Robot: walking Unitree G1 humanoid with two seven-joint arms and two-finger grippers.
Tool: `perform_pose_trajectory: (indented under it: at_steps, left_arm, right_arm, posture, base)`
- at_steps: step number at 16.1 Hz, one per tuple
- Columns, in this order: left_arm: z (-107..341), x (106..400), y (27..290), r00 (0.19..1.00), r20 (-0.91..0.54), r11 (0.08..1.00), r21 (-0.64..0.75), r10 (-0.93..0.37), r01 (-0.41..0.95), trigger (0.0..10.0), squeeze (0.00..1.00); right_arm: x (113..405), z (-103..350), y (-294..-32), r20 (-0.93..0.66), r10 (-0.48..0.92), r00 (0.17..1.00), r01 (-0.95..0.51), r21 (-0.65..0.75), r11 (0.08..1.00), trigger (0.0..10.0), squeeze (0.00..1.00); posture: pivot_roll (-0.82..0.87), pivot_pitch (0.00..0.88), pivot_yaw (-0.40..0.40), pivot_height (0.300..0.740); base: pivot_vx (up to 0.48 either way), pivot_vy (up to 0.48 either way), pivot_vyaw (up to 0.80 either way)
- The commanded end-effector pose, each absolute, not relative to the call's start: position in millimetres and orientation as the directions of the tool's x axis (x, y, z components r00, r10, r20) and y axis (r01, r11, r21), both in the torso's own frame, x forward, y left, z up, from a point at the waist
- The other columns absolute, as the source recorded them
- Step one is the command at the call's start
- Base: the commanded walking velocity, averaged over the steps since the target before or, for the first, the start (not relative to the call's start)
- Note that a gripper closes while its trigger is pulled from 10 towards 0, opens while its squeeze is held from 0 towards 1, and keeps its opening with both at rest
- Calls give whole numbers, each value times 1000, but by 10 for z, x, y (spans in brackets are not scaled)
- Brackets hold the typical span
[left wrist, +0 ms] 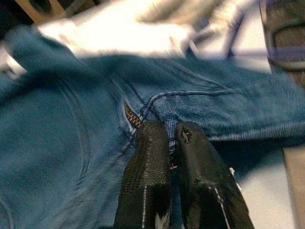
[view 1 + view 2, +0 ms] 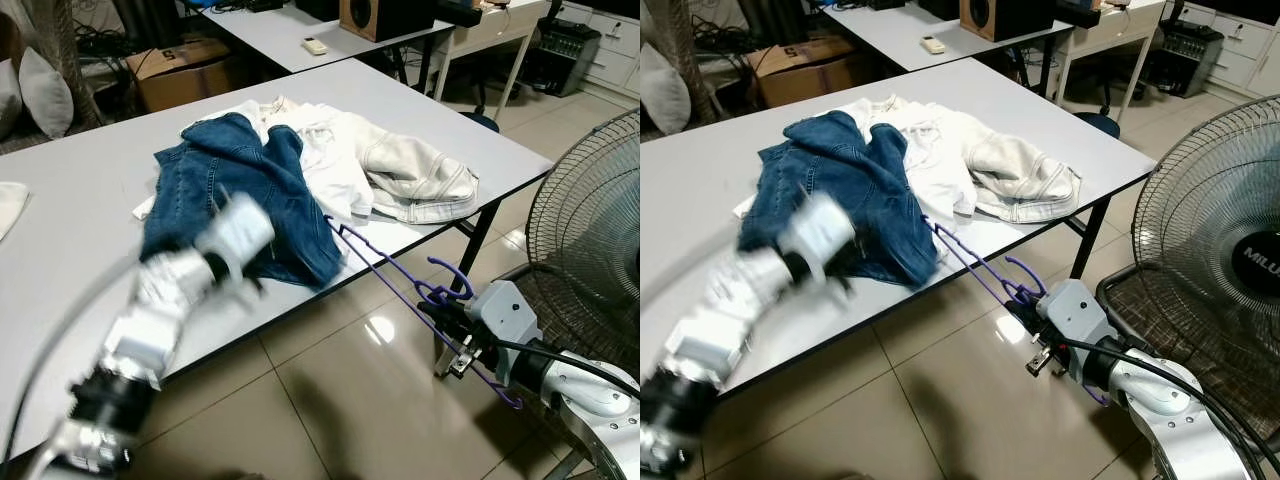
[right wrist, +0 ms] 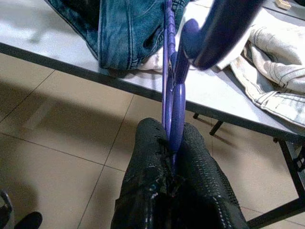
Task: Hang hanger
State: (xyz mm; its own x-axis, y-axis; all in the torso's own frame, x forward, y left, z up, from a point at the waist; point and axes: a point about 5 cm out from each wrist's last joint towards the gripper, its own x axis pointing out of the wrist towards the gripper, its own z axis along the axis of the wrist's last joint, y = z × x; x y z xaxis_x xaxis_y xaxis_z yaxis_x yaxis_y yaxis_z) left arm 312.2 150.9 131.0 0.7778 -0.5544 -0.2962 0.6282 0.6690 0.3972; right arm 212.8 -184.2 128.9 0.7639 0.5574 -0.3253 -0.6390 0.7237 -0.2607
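Purple hanger (image 3: 169,71) clamped in right tool (image 3: 172,143) (beside table edge (image 3: 228,114))

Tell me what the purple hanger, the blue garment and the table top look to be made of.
Hanger: likely plastic or coated wire; thin, smooth, glossy purple bars.
Blue garment: denim; woven twill texture, stitched seams, faded blue.
Table top: probably laminate; flat, matte pale grey, dark edge band.

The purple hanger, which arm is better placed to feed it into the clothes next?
The right. Its tool is already clamped on the purple hanger, whose far end reaches the table edge beside the blue jeans. The left tool is pinching the jeans.
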Motion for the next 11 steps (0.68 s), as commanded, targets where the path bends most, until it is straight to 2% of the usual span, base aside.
perform_pose_trajectory:
  at_steps: [1,3,7,9,11]
  left_arm:
    - [1435,3168,1521,800,-257,679,428,-542,597,0,0]
    - [1555,3229,1531,841,-199,714,454,-503,534,0,0]
    - [1846,3368,1591,905,-38,801,451,-423,394,0,0]
    - [1953,3388,1550,894,-16,799,440,-448,409,0,0]
    - [2010,3376,1488,871,-16,779,438,-492,448,0,0]
  right_arm:
    - [2132,1360,-1855,-295,552,780,-623,-281,730,10000,0]
    - [2086,1390,-1830,-290,594,751,-659,-258,707,10000,0]
    - [1909,1446,-1731,-276,736,619,-784,-153,602,10000,0]
    - [1903,1308,-1785,-284,749,598,-797,-113,594,10000,0]
    - [1941,1086,-1908,-306,729,613,-781,-96,616,10000,0]
  posture:
    - [-237,0,73,740]
    - [-234,0,75,740]
    - [-233,0,77,740]
    - [-228,0,78,740]
    - [-221,0,83,740]
  base:
    - [0,0,0]
    - [0,0,0]
    - [0,0,0]
    - [0,0,0]
    - [0,0,0]
